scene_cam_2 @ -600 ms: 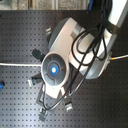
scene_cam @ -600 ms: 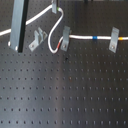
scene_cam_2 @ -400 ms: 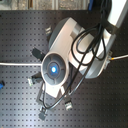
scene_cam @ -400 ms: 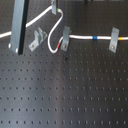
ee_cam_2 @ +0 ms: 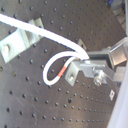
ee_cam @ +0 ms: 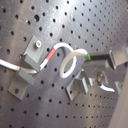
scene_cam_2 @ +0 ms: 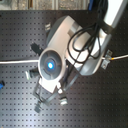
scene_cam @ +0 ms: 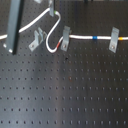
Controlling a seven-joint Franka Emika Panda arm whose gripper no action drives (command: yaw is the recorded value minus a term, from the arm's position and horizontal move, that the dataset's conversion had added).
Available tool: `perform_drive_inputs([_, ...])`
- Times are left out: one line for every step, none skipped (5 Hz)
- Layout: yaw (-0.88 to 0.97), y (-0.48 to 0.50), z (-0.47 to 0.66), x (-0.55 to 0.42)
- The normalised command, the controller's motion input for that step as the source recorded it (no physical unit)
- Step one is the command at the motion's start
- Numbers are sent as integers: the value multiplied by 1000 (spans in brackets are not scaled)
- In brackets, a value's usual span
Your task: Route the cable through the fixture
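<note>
The fingers (ee_cam_2: 85, 59) pinch the white cable (scene_cam: 50, 44) so its red-banded loop hangs at nine o'clock of the middle clip (scene_cam: 65, 37), ready for threading.

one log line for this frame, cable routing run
step: routing in progress | cable: looped beside middle clip, red band at clip | fixture: cable through middle and right clips | gripper: grip state unclear

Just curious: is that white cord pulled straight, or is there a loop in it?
Looped. In the first exterior view the cable curls down between two grey clips, its red band on the loop.
</note>
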Motion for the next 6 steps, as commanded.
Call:
perform_drive_inputs([686,124,117,-200])
perform_drive_inputs([717,185,1,-247])
perform_drive_inputs([666,244,1,-265])
perform_drive_inputs([757,223,0,-198])
perform_drive_inputs([869,181,66,-133])
perform_drive_inputs([880,177,68,-104])
